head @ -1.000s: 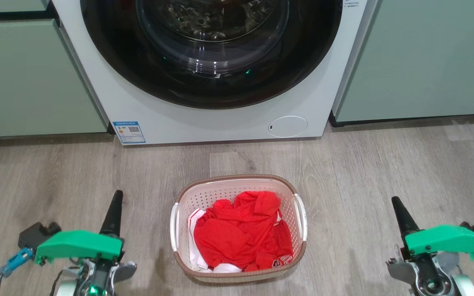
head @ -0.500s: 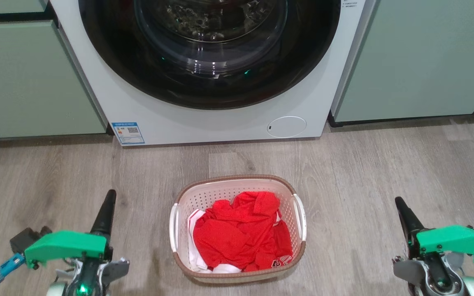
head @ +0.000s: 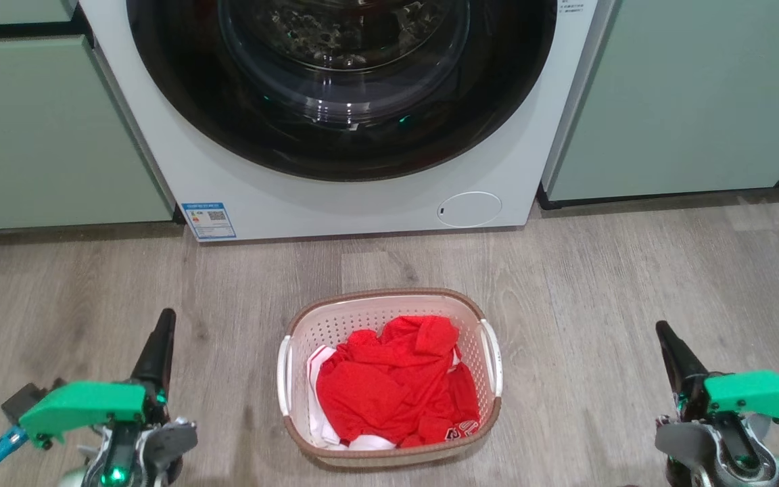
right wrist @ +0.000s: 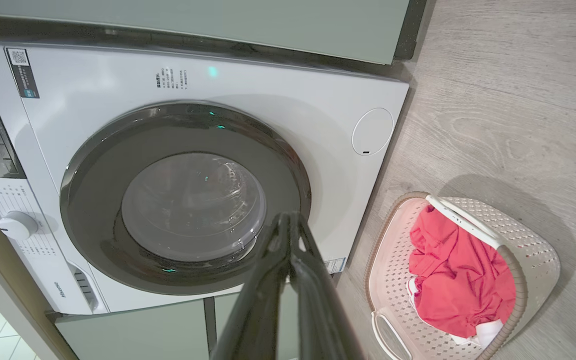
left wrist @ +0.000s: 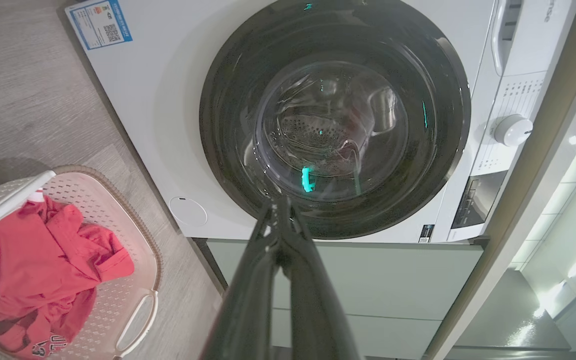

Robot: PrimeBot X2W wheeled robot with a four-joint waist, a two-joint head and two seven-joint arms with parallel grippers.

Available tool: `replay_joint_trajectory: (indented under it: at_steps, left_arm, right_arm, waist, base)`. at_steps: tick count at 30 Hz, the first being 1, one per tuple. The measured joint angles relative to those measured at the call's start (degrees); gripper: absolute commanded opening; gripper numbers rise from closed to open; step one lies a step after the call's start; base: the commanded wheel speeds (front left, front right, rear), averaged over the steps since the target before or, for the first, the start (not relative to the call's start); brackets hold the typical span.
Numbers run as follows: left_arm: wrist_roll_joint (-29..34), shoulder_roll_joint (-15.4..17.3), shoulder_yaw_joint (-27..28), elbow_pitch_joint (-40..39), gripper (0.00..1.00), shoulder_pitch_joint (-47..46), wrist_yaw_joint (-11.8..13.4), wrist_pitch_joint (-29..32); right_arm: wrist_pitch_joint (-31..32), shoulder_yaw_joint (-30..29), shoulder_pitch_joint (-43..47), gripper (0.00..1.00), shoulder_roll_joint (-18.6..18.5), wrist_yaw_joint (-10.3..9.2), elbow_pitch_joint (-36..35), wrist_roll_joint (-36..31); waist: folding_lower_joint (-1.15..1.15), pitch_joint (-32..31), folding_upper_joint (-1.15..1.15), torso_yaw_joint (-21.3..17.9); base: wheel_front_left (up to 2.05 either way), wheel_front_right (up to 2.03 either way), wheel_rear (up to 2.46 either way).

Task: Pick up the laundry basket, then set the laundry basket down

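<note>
There's one laundry basket [head: 383,295] on the wood floor [head: 599,284], a little way out from the single front-loading washer [head: 362,203]. Both of its white handles are untouched, and a heap of red clothing [head: 389,392] lies inside over a bit of white fabric. Two grippers flank it, well apart from it: the left gripper [head: 161,335] and the right gripper [head: 672,346], each with its jaws pressed fully together on nothing. Since a second ago both have drifted outward, the left more, while the basket has stayed put.

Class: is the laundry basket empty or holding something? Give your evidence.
Holding something: crumpled red clothing, with some white fabric, lies inside the laundry basket.
</note>
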Motion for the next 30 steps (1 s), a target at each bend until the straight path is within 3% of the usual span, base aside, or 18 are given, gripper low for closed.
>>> replay_joint_trajectory:
  at_steps: [11, 30]
  left_arm:
    - [-6.3, 0.0, 2.0, 0.5, 0.0, -0.3, -1.0, 1.7]
    - [-6.3, -0.1, 2.4, 0.5, 0.0, -0.5, -1.0, 1.8]
  right_arm:
    - [1.9, -1.5, -0.9, 0.0, 0.0, 0.0, 0.2, 5.3]
    - [2.3, -1.9, -0.9, 0.0, 0.0, 0.0, 0.2, 5.4]
  waist:
    - [0.0, -0.1, 0.0, -0.2]
    - [0.0, -0.1, 0.0, -0.2]
  base:
    - [0.0, 0.0, 0.0]
    - [0.0, 0.0, 0.0]
